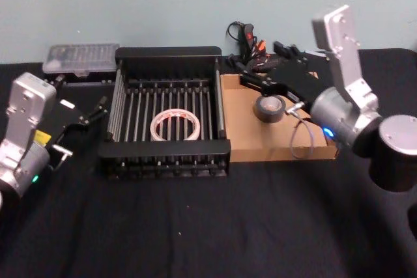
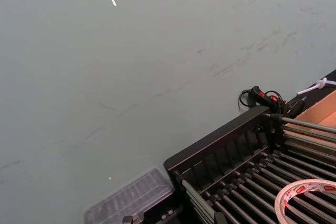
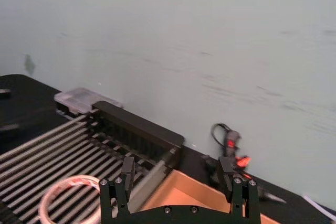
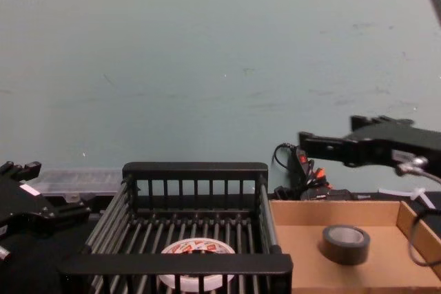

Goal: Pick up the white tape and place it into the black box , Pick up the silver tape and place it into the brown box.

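The white tape [image 1: 174,125] lies flat on the slatted floor of the black box [image 1: 166,150] and also appears as the white tape [image 4: 191,279] in the chest view. In the brown box [image 1: 238,141] next to it, the silver tape [image 1: 269,108] lies flat and free; from the chest it is the silver tape [image 4: 345,243]. My right gripper [image 1: 246,73] hovers open above the brown box's back part, higher than the silver tape, with nothing between its fingers [image 3: 126,174]. My left gripper [image 1: 91,112] stays open to the left of the black box, holding nothing.
A clear plastic case [image 1: 81,58] sits at the back left by the wall. A black tool with red parts and a cord [image 1: 251,40] lies behind the brown box. A grey cable [image 1: 300,138] loops from my right wrist over the brown box. Black cloth covers the front.
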You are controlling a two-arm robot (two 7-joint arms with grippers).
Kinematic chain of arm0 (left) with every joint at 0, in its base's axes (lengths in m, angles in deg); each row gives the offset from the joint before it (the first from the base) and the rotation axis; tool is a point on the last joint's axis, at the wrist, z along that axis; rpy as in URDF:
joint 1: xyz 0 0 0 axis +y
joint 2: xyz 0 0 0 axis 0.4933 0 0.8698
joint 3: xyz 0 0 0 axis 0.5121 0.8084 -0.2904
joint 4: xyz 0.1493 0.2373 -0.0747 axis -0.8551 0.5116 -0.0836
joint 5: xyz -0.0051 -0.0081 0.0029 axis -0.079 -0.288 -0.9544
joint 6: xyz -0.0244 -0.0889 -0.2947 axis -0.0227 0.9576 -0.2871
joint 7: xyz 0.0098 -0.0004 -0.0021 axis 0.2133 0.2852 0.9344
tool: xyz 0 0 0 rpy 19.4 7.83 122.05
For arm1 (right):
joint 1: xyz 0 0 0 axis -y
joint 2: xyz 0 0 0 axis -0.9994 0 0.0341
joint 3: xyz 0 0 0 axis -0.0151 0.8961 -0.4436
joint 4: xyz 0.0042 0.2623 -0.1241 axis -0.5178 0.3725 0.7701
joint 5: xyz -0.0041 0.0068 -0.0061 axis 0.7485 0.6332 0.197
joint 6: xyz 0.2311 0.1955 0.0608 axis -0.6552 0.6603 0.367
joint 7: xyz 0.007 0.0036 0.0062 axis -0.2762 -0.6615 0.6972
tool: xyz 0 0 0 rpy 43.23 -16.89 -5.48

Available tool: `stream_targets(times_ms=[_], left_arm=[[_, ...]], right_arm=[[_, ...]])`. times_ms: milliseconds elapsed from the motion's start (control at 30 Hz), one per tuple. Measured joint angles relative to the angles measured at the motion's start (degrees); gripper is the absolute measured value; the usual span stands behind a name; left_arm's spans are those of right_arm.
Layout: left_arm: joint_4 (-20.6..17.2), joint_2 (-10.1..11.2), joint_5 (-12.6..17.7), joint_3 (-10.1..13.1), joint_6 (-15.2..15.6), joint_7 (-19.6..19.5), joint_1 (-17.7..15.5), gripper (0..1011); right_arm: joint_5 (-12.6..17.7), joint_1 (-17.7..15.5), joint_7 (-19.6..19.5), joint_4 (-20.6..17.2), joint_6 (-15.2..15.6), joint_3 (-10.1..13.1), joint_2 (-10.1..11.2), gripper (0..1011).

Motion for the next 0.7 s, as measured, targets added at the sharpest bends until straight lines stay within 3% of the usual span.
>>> stream_targets(times_ms=[333, 700], left_arm=[[0.0, 0.0, 0.0, 0.0, 0.0, 0.0, 0.0, 1001], [0.0, 0.0, 0.0, 0.0, 0.0, 0.0, 0.0, 1001]], right_arm=[[1.15, -6.48, -1.42, -1.8, -3.17, 3.94, 2.26, 1002], [1.02, -10.88, -1.83, -1.31, -5.41, 5.09, 2.83, 1002]])
